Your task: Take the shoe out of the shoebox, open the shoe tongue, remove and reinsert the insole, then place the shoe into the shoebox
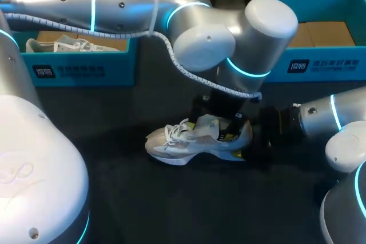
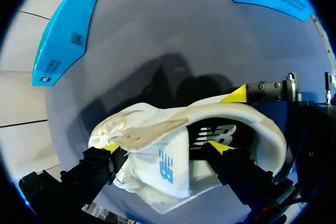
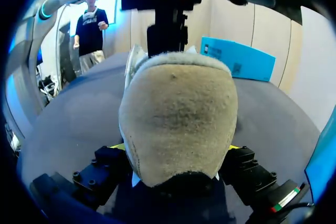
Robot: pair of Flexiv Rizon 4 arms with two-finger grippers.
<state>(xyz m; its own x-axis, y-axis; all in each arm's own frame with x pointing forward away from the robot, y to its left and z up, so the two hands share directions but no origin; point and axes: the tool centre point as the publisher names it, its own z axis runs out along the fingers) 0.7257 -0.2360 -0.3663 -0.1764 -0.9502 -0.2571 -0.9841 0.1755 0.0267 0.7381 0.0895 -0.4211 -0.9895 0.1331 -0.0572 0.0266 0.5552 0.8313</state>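
The right wrist view shows the right gripper (image 3: 176, 147) clamped on the heel of the shoe (image 1: 189, 141). The left gripper (image 2: 165, 147) is not pinching the tongue (image 2: 157, 156).

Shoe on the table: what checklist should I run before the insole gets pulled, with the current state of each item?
1. Shoe is out of the box and resting on the table: ok.
2. Right gripper clamps the heel from both sides: ok.
3. Left gripper is at the shoe's opening, with the tongue in front of it: ok.
4. Left gripper's hold on the tongue: none.
5. Insole exposed and free to pull: exposed beside the tongue, but cannot tell if it is free.
6. Shoebox on the robot's right is open for the return: ok.
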